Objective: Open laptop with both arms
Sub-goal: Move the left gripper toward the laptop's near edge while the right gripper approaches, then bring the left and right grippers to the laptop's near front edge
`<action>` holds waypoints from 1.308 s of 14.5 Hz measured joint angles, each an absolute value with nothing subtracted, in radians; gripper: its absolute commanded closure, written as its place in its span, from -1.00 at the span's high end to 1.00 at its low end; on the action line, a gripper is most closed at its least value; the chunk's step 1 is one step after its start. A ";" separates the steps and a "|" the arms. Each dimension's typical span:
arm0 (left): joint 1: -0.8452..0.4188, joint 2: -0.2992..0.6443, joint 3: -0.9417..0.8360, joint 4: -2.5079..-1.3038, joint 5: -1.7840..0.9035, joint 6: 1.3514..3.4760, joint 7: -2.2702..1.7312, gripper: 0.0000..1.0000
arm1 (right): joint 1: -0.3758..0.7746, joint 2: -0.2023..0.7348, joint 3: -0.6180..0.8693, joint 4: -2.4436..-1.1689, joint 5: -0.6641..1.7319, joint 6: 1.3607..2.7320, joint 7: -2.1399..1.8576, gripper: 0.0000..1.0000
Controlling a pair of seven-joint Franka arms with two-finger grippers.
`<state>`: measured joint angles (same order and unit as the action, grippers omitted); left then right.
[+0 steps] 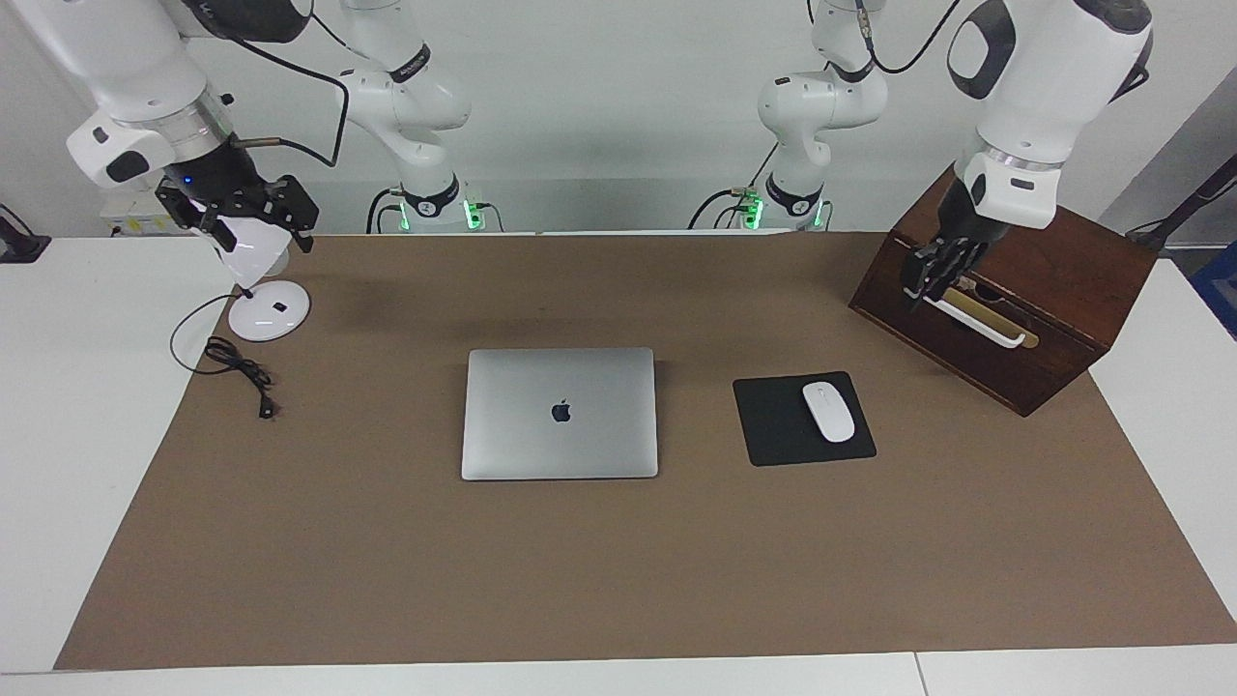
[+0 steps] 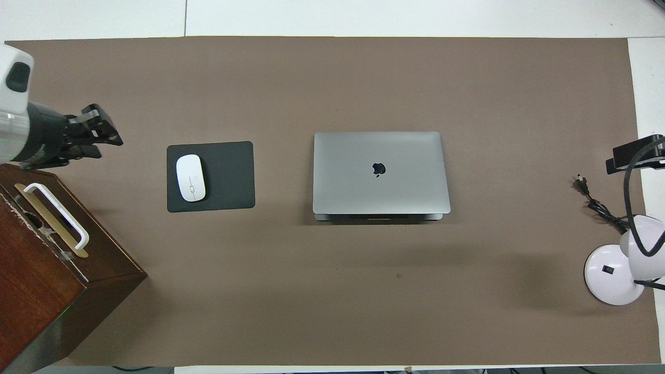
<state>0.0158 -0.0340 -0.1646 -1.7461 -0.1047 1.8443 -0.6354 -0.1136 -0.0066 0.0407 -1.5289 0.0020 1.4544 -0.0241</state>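
Closed laptop [image 1: 560, 414] flat at mat centre, well apart from both grippers. Left gripper [image 1: 926, 280] raised beside wooden box [image 1: 1005, 319], jaws: cannot tell. Right gripper [image 1: 246, 217] raised beside lamp [image 1: 261, 290], jaws: cannot tell. Mouse [image 1: 828, 412] on pad [image 1: 773, 425] at laptop's 3 o'clock in facing view, toward the left arm's end.

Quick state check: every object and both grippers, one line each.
Thin silver-grey metal laptop: lid shut, flat on the mat, untouched.
White oval mouse: lying on the black square mouse pad.
Dark wooden box: closed, white handle on its front.
White desk lamp: unplugged, its black cord loose on the mat.
Left gripper: over the mat, beside the box.
Right gripper: raised beside the lamp, waiting.
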 measured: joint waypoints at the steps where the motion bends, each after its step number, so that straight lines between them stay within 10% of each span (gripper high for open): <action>1: -0.003 -0.032 -0.169 -1.775 -0.112 1.867 -0.725 -0.73 | -0.114 -0.007 0.040 -1.528 0.002 1.456 -0.024 1.00; 19: -0.151 -0.061 -0.086 -2.173 -0.448 2.155 -1.100 -1.00 | -0.108 -0.041 0.023 -1.789 0.293 1.887 0.111 1.00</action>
